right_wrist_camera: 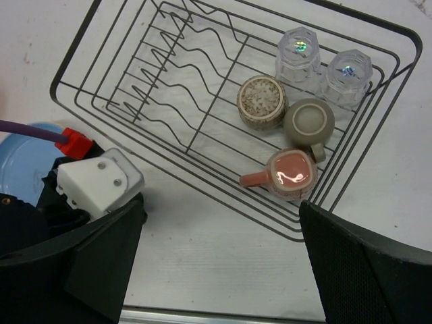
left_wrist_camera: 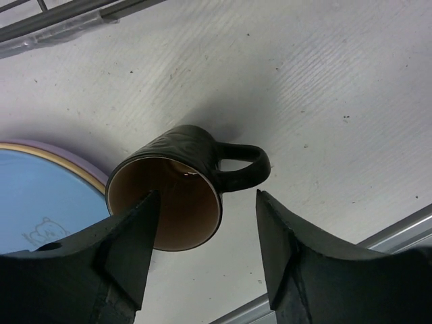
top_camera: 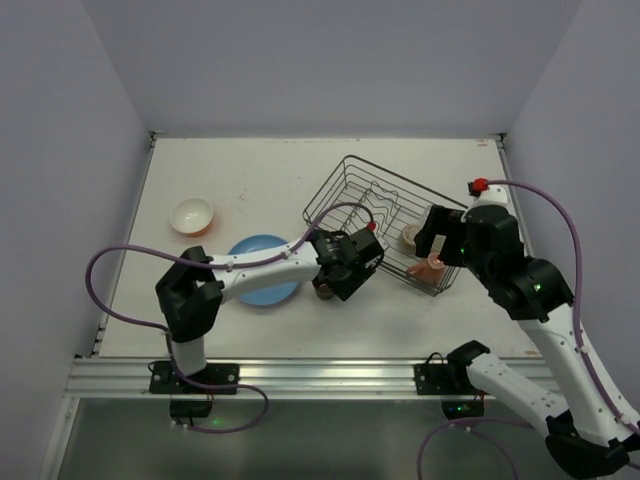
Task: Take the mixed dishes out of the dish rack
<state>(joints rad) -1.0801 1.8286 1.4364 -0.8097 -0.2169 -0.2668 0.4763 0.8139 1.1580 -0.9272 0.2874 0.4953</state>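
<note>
While left gripper (left_wrist_camera: 206, 202) gapes, brown mug (left_wrist_camera: 196, 152) beneath

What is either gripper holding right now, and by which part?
Nothing. The left gripper is open over the brown mug, its fingers not clamped on it. The right gripper hangs open above the rack.

Table (top_camera: 250, 170) holds dish rack (right_wrist_camera: 192, 84), plate (top_camera: 255, 250), bowl (top_camera: 192, 215), mug (left_wrist_camera: 182, 196).

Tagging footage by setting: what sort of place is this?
Probably a lab test cell, not a kitchen: plain walls box in a white table, robot arms mount on a metal rail, no sink near the dish rack.
</note>
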